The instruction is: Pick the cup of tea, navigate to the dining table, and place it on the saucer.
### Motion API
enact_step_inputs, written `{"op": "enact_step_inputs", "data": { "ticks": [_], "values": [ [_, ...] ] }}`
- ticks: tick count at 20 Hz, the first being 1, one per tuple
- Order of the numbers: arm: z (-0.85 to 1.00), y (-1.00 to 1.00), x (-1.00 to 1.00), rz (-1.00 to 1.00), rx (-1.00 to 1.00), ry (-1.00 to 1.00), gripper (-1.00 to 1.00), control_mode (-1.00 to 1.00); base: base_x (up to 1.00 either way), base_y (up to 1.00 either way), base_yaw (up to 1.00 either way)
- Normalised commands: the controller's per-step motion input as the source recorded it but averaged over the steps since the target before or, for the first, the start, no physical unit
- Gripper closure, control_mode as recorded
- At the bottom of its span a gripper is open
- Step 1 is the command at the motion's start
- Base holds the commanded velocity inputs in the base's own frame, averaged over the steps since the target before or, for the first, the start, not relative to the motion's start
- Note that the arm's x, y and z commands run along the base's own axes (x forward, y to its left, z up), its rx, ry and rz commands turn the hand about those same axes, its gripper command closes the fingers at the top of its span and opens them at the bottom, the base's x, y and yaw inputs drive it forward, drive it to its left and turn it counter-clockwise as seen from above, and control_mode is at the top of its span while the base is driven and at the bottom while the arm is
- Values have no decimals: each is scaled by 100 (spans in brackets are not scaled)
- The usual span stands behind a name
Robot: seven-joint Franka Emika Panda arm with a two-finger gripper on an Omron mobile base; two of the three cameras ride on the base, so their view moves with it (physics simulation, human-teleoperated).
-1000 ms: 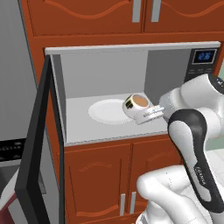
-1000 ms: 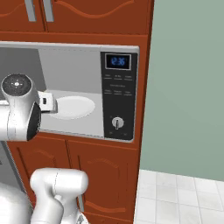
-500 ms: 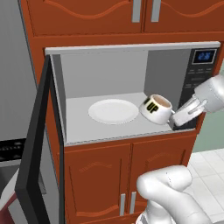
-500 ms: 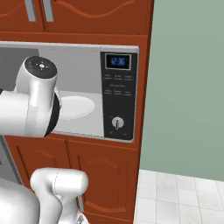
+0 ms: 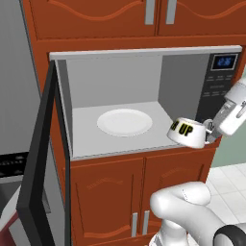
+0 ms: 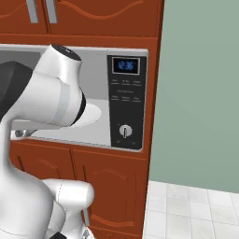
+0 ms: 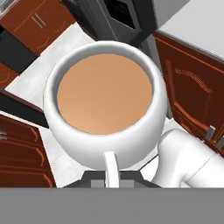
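Microwave door (image 5: 41,158) hangs open at left; white plate (image 5: 125,122) lies on the oven floor. Right of it, outside the cavity's front edge, the tilted cup of tea (image 5: 188,133) is clamped by its handle in the closed hand (image 5: 209,132).

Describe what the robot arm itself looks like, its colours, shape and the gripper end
The arm is built of glossy white rounded links with dark joints and a black cap at one end. Its bulbous white base link curves upward. The gripper is small, pale grey-white, with dark finger tips. No cables show, but the black cap has small white markings.
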Motion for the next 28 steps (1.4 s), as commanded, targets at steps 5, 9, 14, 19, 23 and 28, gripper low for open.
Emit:
{"op": "enact_step_inputs", "data": {
  "ticks": [5,9,14,19,23,28],
  "values": [
    [0,-2,-9,11,-8,1,100,-100,0,0,0],
    [0,0,-10,5,-12,-3,100,-100,0,0,0],
    [0,-10,-27,0,-7,-6,100,-100,0,0,0],
    [0,-4,-11,0,0,-1,100,-100,0,0,0],
    [0,0,0,0,0,0,100,-100,0,0,0],
    [0,0,0,0,0,0,100,-100,0,0,0]
  ]
}}
